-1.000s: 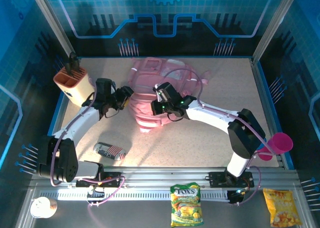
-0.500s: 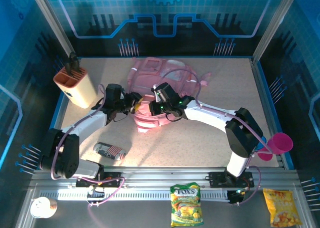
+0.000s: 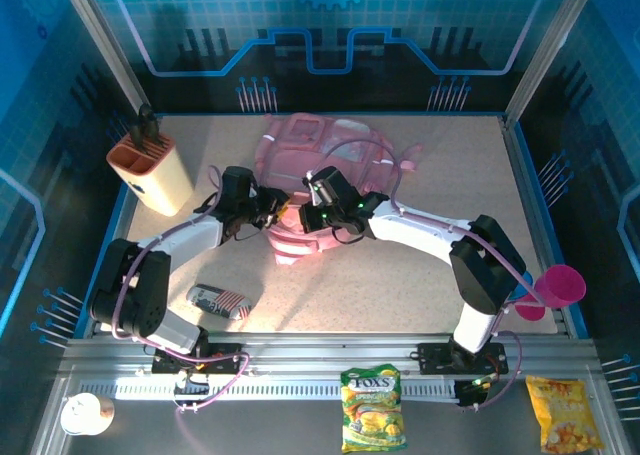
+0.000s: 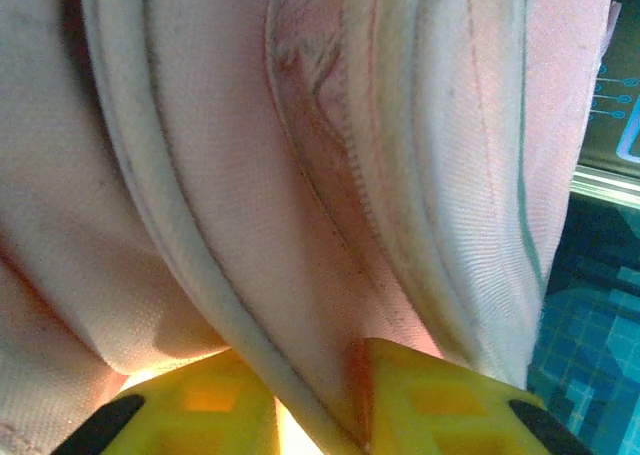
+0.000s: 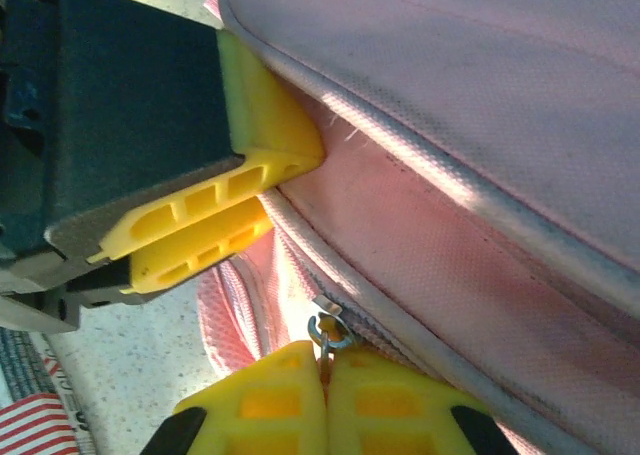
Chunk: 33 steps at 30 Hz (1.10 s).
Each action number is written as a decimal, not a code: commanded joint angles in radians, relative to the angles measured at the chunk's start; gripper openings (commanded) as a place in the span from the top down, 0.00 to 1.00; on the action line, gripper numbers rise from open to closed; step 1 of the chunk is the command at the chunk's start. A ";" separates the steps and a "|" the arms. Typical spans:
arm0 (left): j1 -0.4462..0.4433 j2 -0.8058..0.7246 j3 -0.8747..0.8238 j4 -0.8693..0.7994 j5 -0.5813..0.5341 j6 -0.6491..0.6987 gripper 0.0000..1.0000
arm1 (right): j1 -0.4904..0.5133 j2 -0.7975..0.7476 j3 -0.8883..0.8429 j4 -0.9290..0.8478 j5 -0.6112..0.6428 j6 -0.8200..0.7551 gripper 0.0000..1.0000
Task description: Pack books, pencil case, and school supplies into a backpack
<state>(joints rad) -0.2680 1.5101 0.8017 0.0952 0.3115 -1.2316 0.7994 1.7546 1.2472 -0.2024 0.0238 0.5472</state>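
- The table [image 3: 430, 265] has a pale, speckled beige top with a blue border, and most of it is bare.
- Blue-lit panels with grid and circuit-line patterns wall in the back and both sides. Slanted metal posts stand at the upper left and upper right.
- A grey metal rail [image 3: 330, 360] runs across the bottom of the frame and carries the arm bases.
- Below the rail lie a green snack bag [image 3: 372, 407] at bottom centre and a yellow snack bag [image 3: 560, 412] at bottom right.
- A beige holder [image 3: 150, 170] with an orange top sits tilted at the left edge, with dark items poking out of it.
- A pink cup [image 3: 562, 285] lies on its side at the right edge.
- The backpack [image 3: 300, 145] lies flat in the upper middle of the table. It is pink woven fabric with pale piped seams, a pale patch and thin pink straps trailing to the right.
- The pencil case [image 3: 218, 300] lies at lower left, well apart from the backpack. It is a small oblong pouch with a dark-and-white print and red-white stripes.
- The left gripper [image 4: 320, 415] is at the backpack's lower left edge. Its yellow fingers [image 4: 420, 395] are pinched on a raised piped seam of the fabric.
- The right gripper [image 5: 325, 375] is just beside it, with its yellow tips pressed together on a small metal zipper pull [image 5: 325, 330] at the seam.
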 commanded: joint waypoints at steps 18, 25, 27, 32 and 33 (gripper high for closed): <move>0.035 -0.005 0.069 -0.096 0.005 0.139 0.99 | -0.193 -0.187 -0.205 -0.088 0.118 -0.212 0.97; 0.035 0.005 0.079 -0.118 0.035 0.169 0.99 | -0.235 -0.154 -0.164 -0.083 0.128 -0.251 0.97; 0.035 0.007 0.086 -0.134 0.041 0.194 0.99 | -0.258 -0.146 -0.158 -0.075 0.125 -0.261 0.97; 0.036 0.000 0.107 -0.205 0.038 0.274 1.00 | -0.314 -0.100 -0.121 -0.067 0.099 -0.322 0.96; 0.036 -0.001 0.110 -0.218 0.039 0.287 1.00 | -0.326 -0.086 -0.107 -0.070 0.091 -0.333 0.96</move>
<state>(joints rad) -0.2440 1.5139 0.8761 -0.0467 0.3344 -1.0470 0.5137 1.6356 1.0897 -0.2646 0.0963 0.2680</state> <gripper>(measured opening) 0.073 0.064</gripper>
